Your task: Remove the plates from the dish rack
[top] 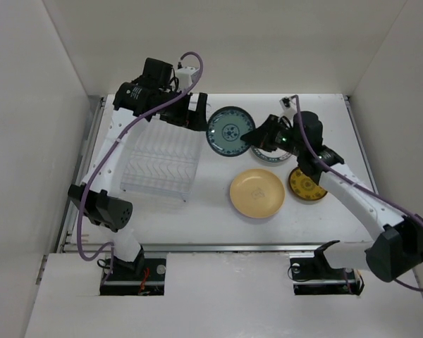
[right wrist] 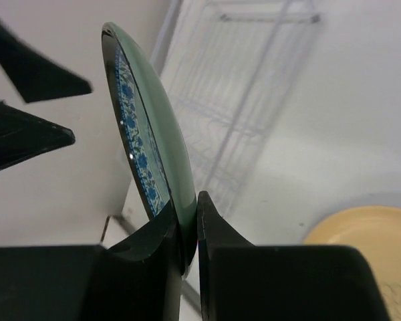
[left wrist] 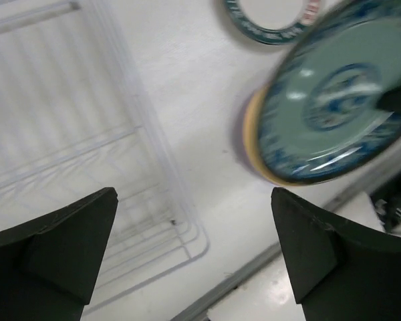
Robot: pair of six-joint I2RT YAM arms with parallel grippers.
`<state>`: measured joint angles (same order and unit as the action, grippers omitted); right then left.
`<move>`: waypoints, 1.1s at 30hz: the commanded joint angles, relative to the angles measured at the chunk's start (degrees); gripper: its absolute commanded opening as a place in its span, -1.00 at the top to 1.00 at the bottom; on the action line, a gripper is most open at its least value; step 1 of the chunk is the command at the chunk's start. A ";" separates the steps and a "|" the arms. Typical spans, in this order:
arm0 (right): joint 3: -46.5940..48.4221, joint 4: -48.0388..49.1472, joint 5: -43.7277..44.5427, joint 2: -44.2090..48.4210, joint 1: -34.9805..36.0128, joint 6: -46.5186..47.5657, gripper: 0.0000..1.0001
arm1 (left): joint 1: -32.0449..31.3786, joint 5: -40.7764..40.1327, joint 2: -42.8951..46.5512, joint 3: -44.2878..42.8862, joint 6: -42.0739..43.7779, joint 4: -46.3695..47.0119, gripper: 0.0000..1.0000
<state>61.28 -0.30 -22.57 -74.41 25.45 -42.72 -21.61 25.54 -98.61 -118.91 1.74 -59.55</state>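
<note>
The teal patterned plate (top: 229, 132) is off the table, just past the far right corner of the dish rack (top: 158, 165). The right gripper (top: 249, 134) is clenched on its right rim. In the right wrist view the plate (right wrist: 147, 127) stands edge-on and tilted, its lower rim pinched between the two fingers (right wrist: 217, 234). The left gripper (top: 197, 116) is just beside the plate's left rim, fingers spread wide and not touching it. Its own camera shows both pads (left wrist: 73, 247) with nothing between them.

The rack is a white wire frame, and the slots that show (left wrist: 67, 134) are bare wire.

On the table (top: 211, 211) right of the rack lies a yellow plate (top: 257, 192), with a lavender edge (left wrist: 244, 134) showing under it. A brown-gold plate (top: 308, 184) sits just beside it on the right. A white plate with a dark teal rim (left wrist: 271, 20) lies farther back, partly hidden under the right gripper.
</note>
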 commanded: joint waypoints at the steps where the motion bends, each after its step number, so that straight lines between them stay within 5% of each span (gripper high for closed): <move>1: -0.80 -8.90 11.46 7.42 -3.03 -1.13 1.00 | 0.34 -15.44 1.84 -3.60 0.46 -1.62 -1.00; 4: -2.03 -23.93 25.17 14.01 -7.68 -4.99 1.00 | 2.26 -33.19 1.22 -4.93 2.56 -1.62 -1.00; 7: -5.80 -34.84 35.47 20.87 -13.66 -8.76 1.00 | 7.60 -40.99 -1.32 -4.93 4.41 -2.75 -1.00; 14: -20.22 -41.28 41.20 30.55 -23.87 -21.68 1.00 | 21.06 -40.74 -6.69 3.40 4.41 -3.92 -1.00; 22: -28.57 -33.03 39.89 29.68 -26.24 -26.19 0.96 | 23.54 -41.54 -9.32 14.76 7.14 1.89 -1.00; 24: -28.58 -32.23 39.27 27.32 -26.24 -26.19 0.79 | 24.15 -42.33 -11.51 14.76 7.14 1.89 -1.00; 27: -28.58 -32.22 37.34 24.50 -26.24 -26.19 0.09 | 25.20 -42.85 -13.36 13.63 7.14 1.89 -1.00; 28: -28.58 -32.22 36.81 23.97 -26.24 -25.66 -0.37 | 25.21 -42.85 -13.37 13.62 7.14 1.89 -1.00; 31: -28.58 -32.22 35.49 22.57 -26.24 -25.66 -0.79 | 25.74 -42.85 -13.89 13.62 7.14 2.42 -1.00; 33: -28.58 -32.75 34.88 21.77 -26.24 -25.66 -0.82 | 25.74 -42.85 -13.89 13.62 7.14 2.42 -1.00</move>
<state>32.51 -35.24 13.72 -52.14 -0.47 -67.94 3.70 -15.97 -113.12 -103.85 8.29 -57.49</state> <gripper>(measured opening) 0.904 0.997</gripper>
